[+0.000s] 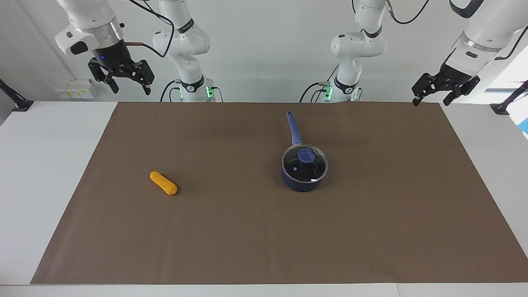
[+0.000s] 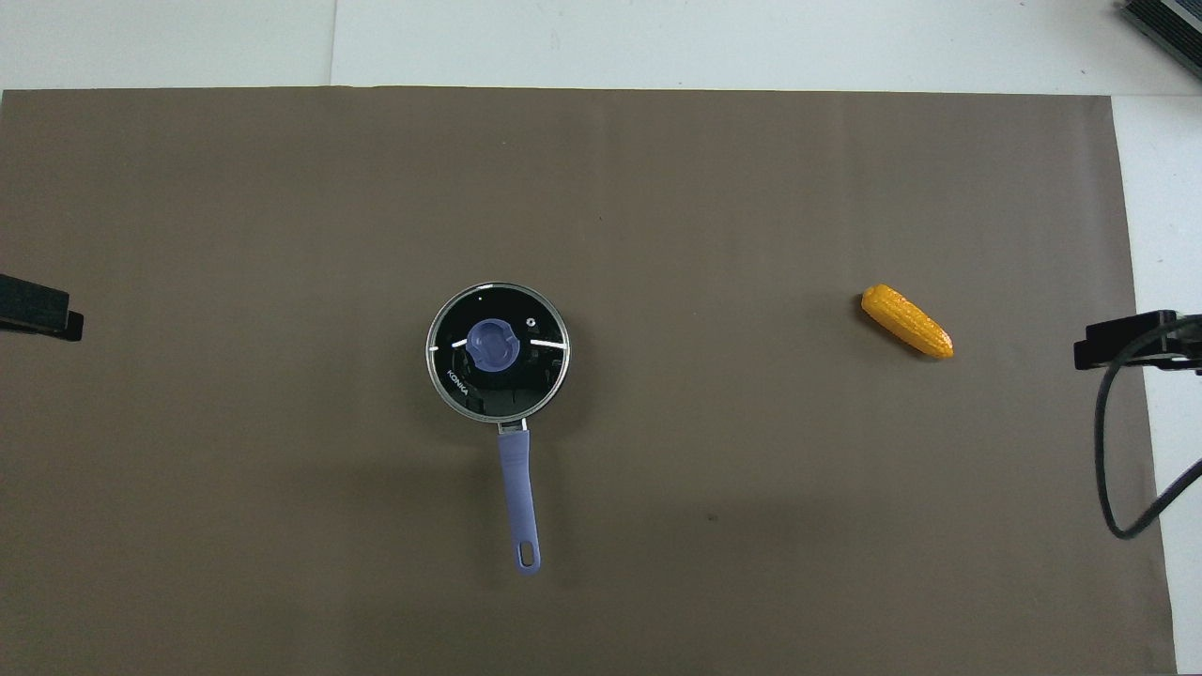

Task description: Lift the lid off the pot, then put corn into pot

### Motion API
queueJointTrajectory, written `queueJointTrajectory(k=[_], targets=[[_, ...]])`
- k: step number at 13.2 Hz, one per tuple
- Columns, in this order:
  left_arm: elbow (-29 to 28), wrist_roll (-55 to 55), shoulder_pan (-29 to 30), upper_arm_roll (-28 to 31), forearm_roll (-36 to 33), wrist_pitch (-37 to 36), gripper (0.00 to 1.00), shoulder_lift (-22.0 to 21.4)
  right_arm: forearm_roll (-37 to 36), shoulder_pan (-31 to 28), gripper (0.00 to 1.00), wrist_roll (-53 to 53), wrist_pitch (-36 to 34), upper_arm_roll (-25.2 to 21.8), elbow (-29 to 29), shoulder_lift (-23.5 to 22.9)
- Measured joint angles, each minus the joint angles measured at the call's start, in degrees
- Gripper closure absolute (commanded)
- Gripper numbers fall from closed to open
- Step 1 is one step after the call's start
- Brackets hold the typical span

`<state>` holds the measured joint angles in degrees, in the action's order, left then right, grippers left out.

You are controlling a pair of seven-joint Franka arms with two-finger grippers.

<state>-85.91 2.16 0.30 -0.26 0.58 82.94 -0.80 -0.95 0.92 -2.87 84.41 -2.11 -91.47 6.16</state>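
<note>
The dark blue pot [image 1: 302, 181] stands on the brown mat, toward the left arm's end, its long handle [image 2: 519, 488] pointing at the robots. The glass lid [image 1: 305, 162] with its blue knob sits on the pot and also shows in the overhead view [image 2: 497, 350]. The orange-yellow corn [image 1: 163, 183] lies on the mat toward the right arm's end and also shows in the overhead view [image 2: 907, 320]. My right gripper [image 1: 131, 91] hangs open and empty, high over the middle of the mat's edge at its own end. My left gripper [image 1: 430, 102] hangs open and empty, high by the middle of the mat's edge at its own end.
The brown mat [image 1: 264, 247] covers most of the white table [image 1: 49, 165]. Black clamps stand at the table's two ends near the robots. A black cable [image 2: 1122, 451] hangs from the right arm at the mat's edge.
</note>
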Motion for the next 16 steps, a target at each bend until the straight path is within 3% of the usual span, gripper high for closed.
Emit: queueJointTrajectory(k=[16], targets=[[0.0, 0.0, -1.0, -0.5, 0.0, 0.4, 0.0, 0.0, 0.0, -0.7, 0.0, 0.0, 0.0, 0.0, -0.2, 0.1]])
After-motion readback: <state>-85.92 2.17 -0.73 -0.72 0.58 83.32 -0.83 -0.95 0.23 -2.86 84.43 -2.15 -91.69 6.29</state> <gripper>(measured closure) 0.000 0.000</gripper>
